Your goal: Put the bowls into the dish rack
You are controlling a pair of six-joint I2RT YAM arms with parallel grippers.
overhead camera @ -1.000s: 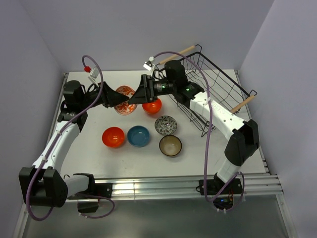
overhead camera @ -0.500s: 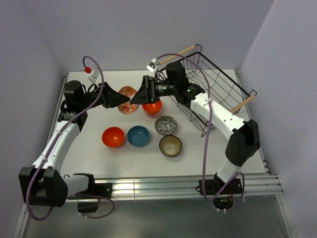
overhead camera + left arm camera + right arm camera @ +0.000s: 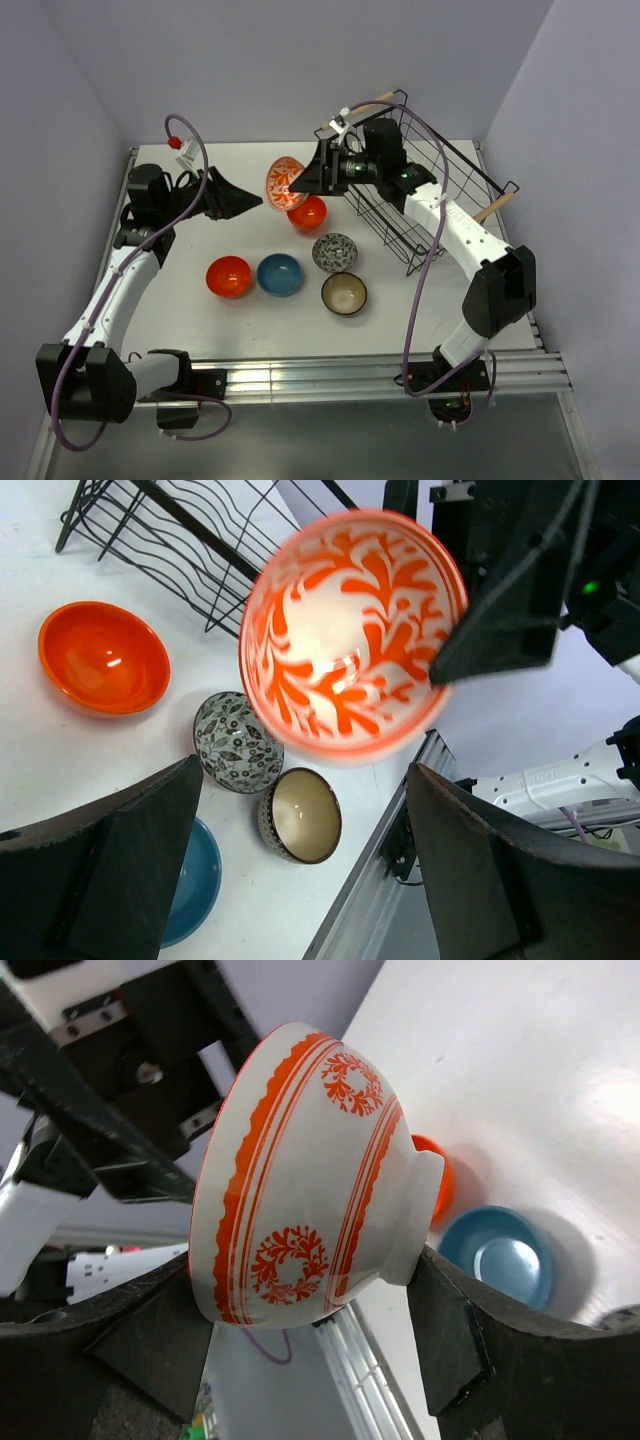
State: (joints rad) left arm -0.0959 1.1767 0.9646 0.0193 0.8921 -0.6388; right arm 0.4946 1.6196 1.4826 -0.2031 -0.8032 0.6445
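- the right gripper holds the orange-white bowl in the air above the far part of the table, just left of the rack
- its jaws stand partway open with the bowl wedged between them; in the right wrist view one finger meets the rim side and the other sits against the foot
- the bowl is tipped on its side with its mouth turned toward the left arm; the left wrist view looks straight into its orange leaf-patterned inside
- the left gripper is spread wide and holds nothing; its fingers stand clear of the bowl, just to the left of it in the top view
- the far orange bowl sits upright on the table, right below the lifted bowl in the top view and near the rack's left side
- four more bowls rest upright on the table nearer the arm bases: the near orange bowl and the blue bowl side by side, the grey bowl to their right, and the brown bowl just in front of the grey one
- all six bowls are outside the rack
- the rack stands at the table's far right, with one wooden handle at its far end and another at its near right end; the right arm reaches across its near-left side; i cannot tell whether it sits flat
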